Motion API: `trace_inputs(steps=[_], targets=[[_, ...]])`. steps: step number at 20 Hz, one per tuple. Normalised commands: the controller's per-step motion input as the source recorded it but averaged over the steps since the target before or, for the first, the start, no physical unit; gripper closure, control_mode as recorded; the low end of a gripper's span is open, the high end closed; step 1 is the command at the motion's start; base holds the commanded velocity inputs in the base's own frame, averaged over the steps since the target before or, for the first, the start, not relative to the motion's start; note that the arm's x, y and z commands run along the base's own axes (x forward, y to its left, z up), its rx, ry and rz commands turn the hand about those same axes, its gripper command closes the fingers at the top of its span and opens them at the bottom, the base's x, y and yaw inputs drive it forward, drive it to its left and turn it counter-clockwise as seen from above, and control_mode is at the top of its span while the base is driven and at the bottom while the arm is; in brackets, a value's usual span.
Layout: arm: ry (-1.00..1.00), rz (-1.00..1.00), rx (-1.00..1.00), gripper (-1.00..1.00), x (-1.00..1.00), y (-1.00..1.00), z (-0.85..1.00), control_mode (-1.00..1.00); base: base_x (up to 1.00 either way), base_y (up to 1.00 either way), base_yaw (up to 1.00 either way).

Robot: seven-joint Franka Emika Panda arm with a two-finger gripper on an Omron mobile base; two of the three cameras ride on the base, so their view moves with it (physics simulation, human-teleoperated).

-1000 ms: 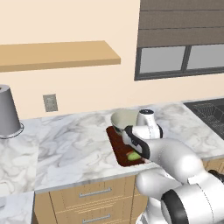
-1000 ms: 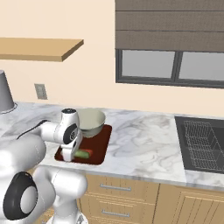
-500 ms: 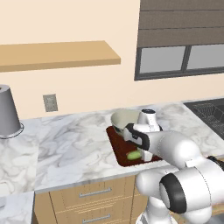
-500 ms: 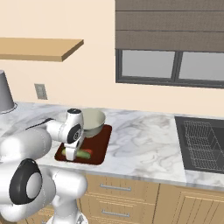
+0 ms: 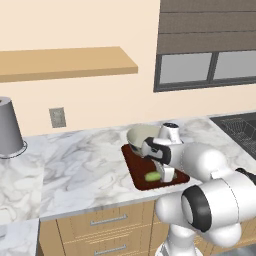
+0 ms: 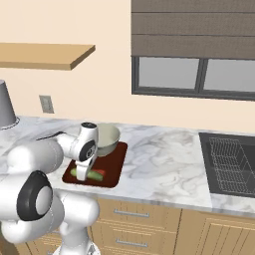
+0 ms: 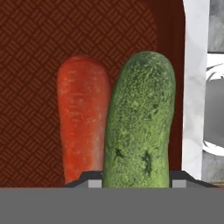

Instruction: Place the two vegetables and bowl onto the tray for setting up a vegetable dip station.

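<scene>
Your gripper (image 7: pixel 135 181) has its two dark tips either side of the cucumber (image 7: pixel 139 122), though whether they pinch it or merely flank it you cannot tell from here. The cucumber lies on the tray (image 7: pixel 39 61), side by side with the carrot (image 7: pixel 83 118), the two touching along their length. From the left base camera, your gripper (image 5: pixel 164 173) hangs low over the tray (image 5: pixel 134 167) with the cucumber (image 5: pixel 151 176) just beside it. The bowl (image 5: pixel 140 136) sits at the tray's far end. From the right, the carrot (image 6: pixel 98 173) peeks out beside the gripper (image 6: pixel 82 174), bowl (image 6: pixel 107 140) behind, all on the marble counter (image 6: pixel 159 164).
</scene>
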Motion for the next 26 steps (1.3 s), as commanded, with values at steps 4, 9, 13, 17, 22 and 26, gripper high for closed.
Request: trace_inputs(steps=[4, 9, 13, 17, 22, 26], targets=[[-0.02, -0.01, 0.01, 1.00, 0.00, 0.00, -0.11, -1.00, 0.00, 0.00, 0.00], [-0.01, -0.02, 0.00, -1.00, 0.00, 0.00, -0.14, -1.00, 0.00, 0.00, 0.00], [0.00, -0.03, 0.03, -1.00, 0.00, 0.00, -0.15, -1.00, 0.00, 0.00, 0.00], [0.01, -0.03, 0.02, -1.00, 0.00, -0.01, -0.18, -1.00, 0.00, 0.00, 0.00], [0.03, -0.01, 0.01, -1.00, 0.00, -0.01, -0.18, -1.00, 0.00, 0.00, 0.00], [0.02, -0.01, 0.00, -1.00, 0.00, -0.02, -0.17, -1.00, 0.00, 0.00, 0.00]])
